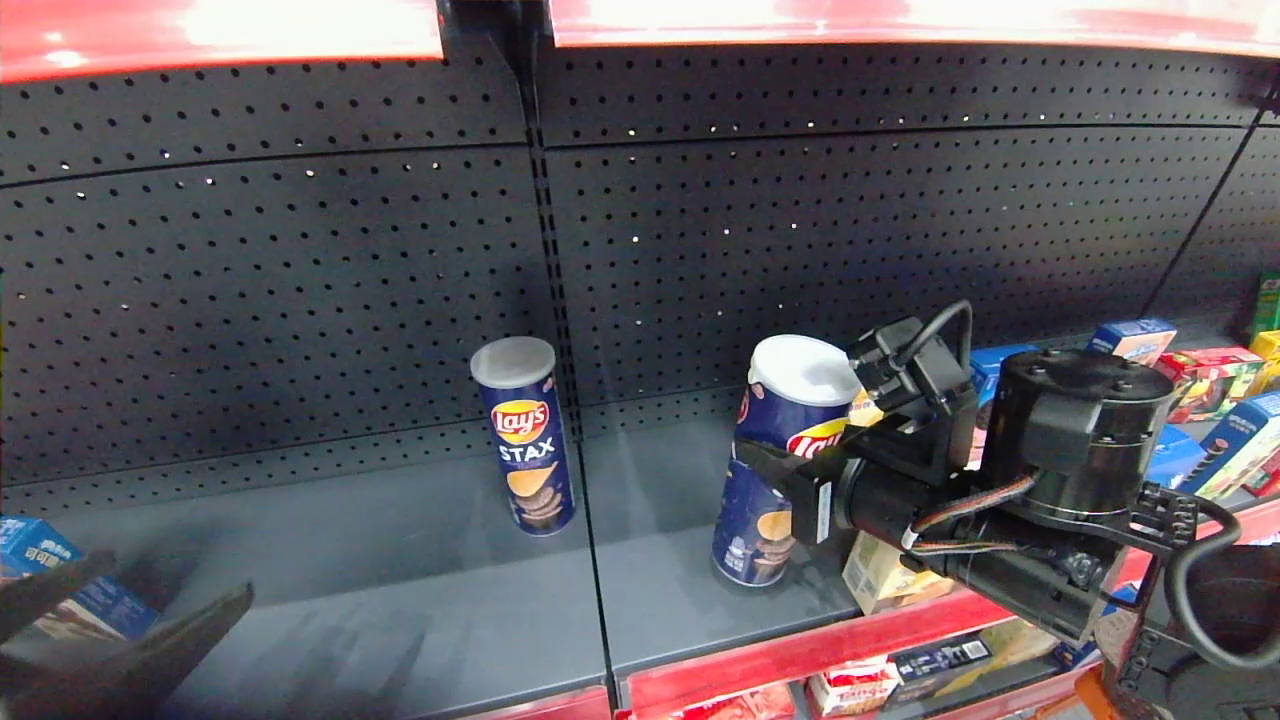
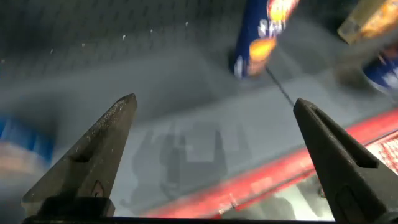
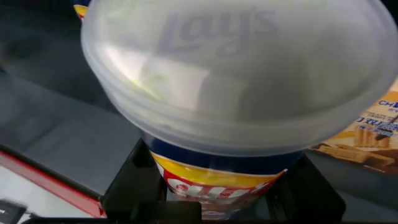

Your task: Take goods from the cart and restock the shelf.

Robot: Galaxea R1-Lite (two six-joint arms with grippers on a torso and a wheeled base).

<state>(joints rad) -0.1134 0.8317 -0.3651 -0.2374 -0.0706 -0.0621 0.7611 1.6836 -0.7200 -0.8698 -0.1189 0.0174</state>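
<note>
A blue chips can (image 1: 522,435) with a clear lid stands upright on the grey shelf board (image 1: 400,560), near the upright divider. To its right a second blue chips can (image 1: 775,450) leans slightly, its base at the board's front part. My right gripper (image 1: 778,472) is shut on this can's middle. In the right wrist view the can's lid (image 3: 242,68) sits close up, with black fingers (image 3: 134,183) at either side of the body. My left gripper (image 1: 130,620) hangs open at the lower left, empty (image 2: 214,99). The standing can (image 2: 261,37) lies beyond it.
A blue box (image 1: 45,565) lies at the shelf's left end. A yellow box (image 1: 880,575) sits just right of the held can, and several colourful boxes (image 1: 1200,400) fill the right end. The red shelf lip (image 1: 800,655) runs along the front, with goods on the shelf below.
</note>
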